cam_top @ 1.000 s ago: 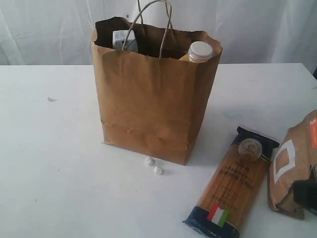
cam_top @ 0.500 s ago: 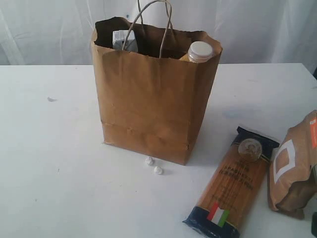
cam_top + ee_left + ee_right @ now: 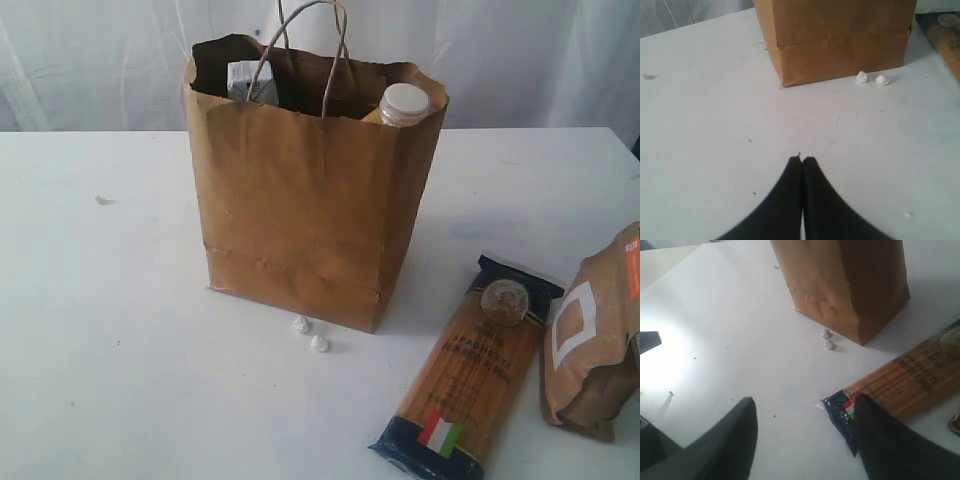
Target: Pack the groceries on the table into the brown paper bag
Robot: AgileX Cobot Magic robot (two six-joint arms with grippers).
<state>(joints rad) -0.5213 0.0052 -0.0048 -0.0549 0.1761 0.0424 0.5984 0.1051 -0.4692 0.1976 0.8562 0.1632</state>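
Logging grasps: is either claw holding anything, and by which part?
Nothing held: left claw shut on nothing, right claw open and empty near the spaghetti pack.

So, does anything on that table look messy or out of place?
Only small things: two tiny white pebble-like bits lie loose on the wide white tabletop beside the near bottom corner of the tall brown paper bag, like stray litter. A small grey speck sits farther left.
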